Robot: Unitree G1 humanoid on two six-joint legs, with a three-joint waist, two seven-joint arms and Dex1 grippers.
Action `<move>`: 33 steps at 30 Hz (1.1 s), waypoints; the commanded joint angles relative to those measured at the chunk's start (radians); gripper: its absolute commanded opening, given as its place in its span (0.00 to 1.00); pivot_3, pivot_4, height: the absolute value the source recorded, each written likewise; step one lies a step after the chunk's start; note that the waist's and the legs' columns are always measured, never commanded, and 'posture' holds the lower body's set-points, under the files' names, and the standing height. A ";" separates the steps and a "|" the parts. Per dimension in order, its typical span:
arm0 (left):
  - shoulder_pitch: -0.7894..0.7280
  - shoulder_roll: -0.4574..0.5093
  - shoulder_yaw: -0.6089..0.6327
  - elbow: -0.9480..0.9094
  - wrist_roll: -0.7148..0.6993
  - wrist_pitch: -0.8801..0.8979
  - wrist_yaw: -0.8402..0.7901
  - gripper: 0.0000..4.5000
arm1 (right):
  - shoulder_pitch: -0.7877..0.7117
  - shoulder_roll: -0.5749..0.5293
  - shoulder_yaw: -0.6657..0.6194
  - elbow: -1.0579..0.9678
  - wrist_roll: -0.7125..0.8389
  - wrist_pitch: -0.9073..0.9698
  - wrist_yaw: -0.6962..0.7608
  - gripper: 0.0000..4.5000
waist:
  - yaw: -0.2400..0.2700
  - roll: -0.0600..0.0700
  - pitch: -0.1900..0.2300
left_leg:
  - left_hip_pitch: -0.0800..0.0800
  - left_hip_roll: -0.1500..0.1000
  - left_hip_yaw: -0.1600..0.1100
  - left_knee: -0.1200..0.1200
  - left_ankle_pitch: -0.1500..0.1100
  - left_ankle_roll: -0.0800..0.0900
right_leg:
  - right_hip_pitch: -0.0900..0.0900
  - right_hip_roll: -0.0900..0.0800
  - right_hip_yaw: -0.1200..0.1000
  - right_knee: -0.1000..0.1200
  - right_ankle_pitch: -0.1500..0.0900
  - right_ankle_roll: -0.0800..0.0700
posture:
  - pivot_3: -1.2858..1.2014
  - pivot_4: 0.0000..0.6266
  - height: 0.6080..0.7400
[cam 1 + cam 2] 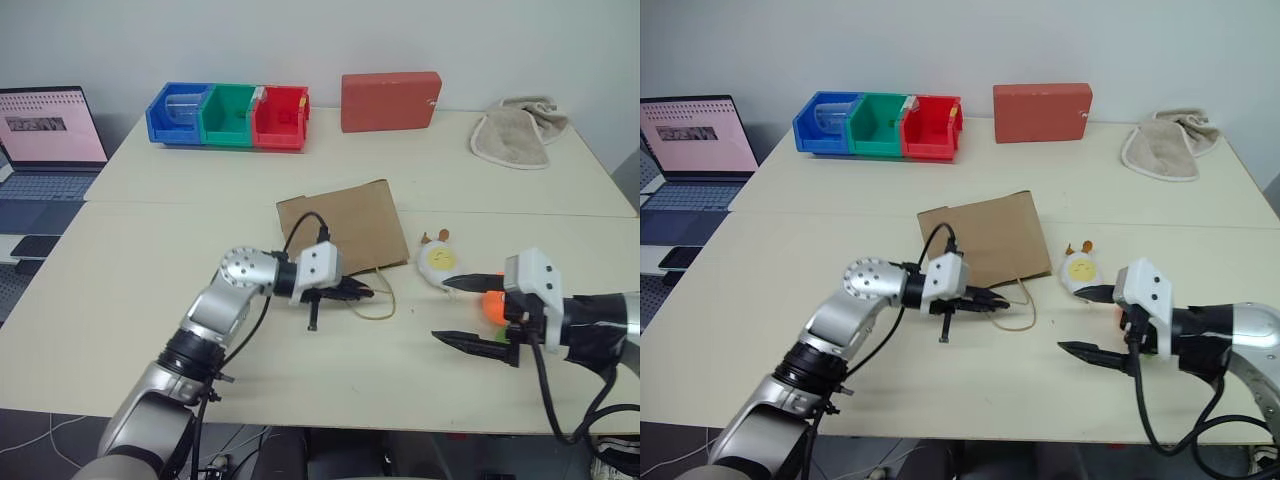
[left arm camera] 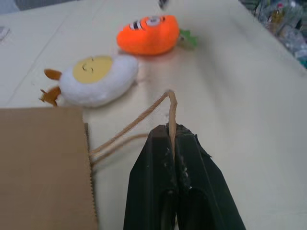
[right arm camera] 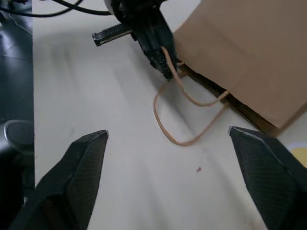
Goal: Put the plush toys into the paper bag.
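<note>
Item 1. Flat brown kraft paper bag, lying on its side on the cream table, mouth toward the robot; two thin twisted loop handles. Upper handle pinched in the left gripper, jaws fully closed on the cord. Lower handle loose on the tabletop.

Item 2. White egg-shaped plush toy with a yellow face, on the table just beside the bag's right edge, not in the bag.

Item 3. Orange carrot-like plush toy with eyes and a green leaf, on the table just beyond the egg toy, partly hidden behind the right arm in the head views.

Item 4. Right gripper, jaws spread wide, nothing between them, near the carrot toy and pointing toward the bag.

Risks noted:
- Thin cord might slip out of the closed jaws, or tear at its glued root, if pulled hard.
- Bag was pressed flat; lifting one handle might drag the whole bag rather than open its mouth.
- Right arm stood close to both toys; a sweep could knock them away.
</note>
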 commanded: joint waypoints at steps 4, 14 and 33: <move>-0.074 0.022 0.116 -0.104 -0.184 0.263 0.009 0.00 | -0.071 0.106 0.141 0.017 -0.107 -0.084 -0.094 0.39 | 0.001 0.000 0.000 | 0.000 0.000 -0.001 0.000 0.000 0.000 | 0.000 0.000 -0.001 0.000 0.000 0.000 | 0.52 0.24 1.00; -0.133 0.018 0.191 -0.152 -0.313 0.463 0.066 0.00 | -0.248 0.396 0.407 0.298 -0.443 -0.309 -0.290 0.01 | -0.002 0.000 0.000 | -0.001 0.001 -0.003 -0.001 0.000 0.000 | -0.001 0.002 -0.001 0.001 0.000 0.000 | 0.52 0.24 1.00; -0.315 0.047 0.331 -0.106 -0.400 0.515 0.148 0.00 | -0.347 0.674 0.520 0.767 -0.788 -0.491 -0.534 0.01 | -0.003 0.000 0.000 | -0.001 0.001 -0.005 -0.001 0.000 0.000 | -0.002 0.003 -0.002 0.001 0.001 -0.002 | 0.52 0.24 1.00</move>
